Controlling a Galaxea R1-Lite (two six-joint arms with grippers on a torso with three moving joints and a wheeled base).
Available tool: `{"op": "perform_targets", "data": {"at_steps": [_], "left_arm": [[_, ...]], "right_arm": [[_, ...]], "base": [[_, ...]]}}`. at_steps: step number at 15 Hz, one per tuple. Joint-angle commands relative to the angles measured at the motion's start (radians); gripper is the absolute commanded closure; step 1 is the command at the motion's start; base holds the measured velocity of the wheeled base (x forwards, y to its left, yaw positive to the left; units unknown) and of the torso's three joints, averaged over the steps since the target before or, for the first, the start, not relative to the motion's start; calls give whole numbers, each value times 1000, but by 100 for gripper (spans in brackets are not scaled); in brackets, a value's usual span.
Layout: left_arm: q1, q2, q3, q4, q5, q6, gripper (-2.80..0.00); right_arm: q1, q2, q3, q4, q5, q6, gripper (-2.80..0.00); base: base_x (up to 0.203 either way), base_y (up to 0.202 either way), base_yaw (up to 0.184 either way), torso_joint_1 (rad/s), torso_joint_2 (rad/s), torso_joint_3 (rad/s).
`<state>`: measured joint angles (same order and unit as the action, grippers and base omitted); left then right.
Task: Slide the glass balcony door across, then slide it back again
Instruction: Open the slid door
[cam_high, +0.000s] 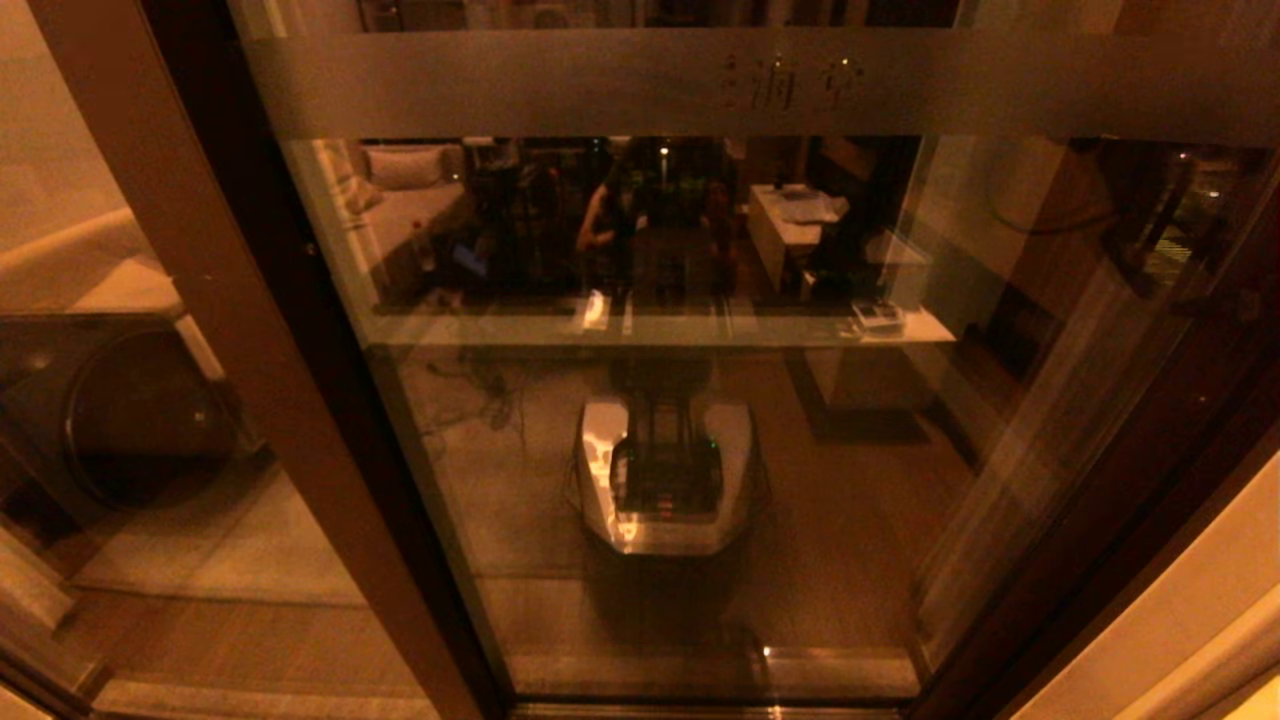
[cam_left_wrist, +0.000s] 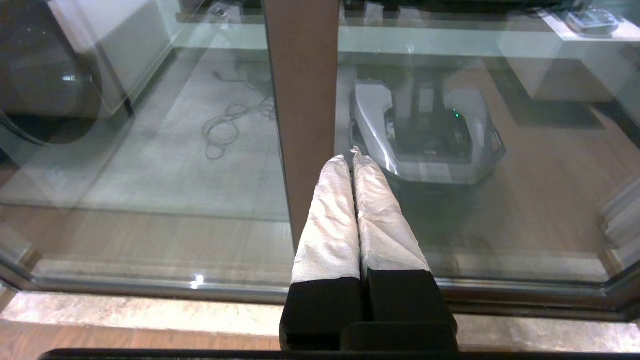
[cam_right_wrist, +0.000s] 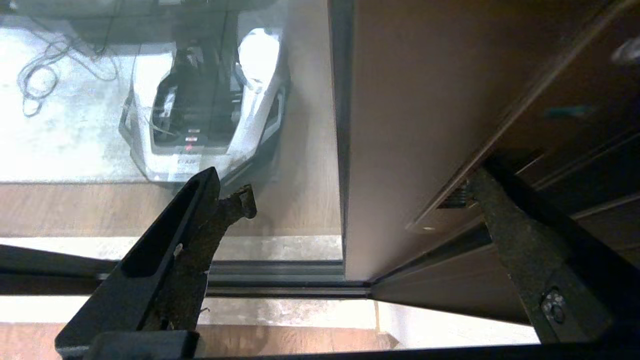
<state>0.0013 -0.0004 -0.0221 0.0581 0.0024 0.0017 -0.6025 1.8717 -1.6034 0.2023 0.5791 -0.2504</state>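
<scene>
Seemingly the slide has not begun — the glass balcony door fills the view ahead, its dark right stile hard against the jamb at the right, and no hand shows in the head view. Closing on that stile, the right gripper has its fingers spread wide, straddling the stile's edge and holding nothing. Low and near, the left gripper idles with fingers pressed together, empty. Both slides look left to do.

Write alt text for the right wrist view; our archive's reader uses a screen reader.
The open right gripper straddles the dark brown edge of the glass balcony door, one finger on each side, above the floor track. The glass reflects the robot's base.
</scene>
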Motion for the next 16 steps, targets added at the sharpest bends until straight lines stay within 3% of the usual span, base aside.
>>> {"op": "perform_targets", "data": {"at_steps": [1, 16], "left_arm": [[0, -1, 1, 0, 1, 0, 0], [0, -1, -1, 0, 1, 0, 0]], "right_arm": [[6, 0, 3, 2, 5, 3, -280], [52, -46, 54, 3, 10, 23, -280]], "base": [[0, 0, 0, 0, 0, 0], [0, 0, 0, 0, 0, 0]]}}
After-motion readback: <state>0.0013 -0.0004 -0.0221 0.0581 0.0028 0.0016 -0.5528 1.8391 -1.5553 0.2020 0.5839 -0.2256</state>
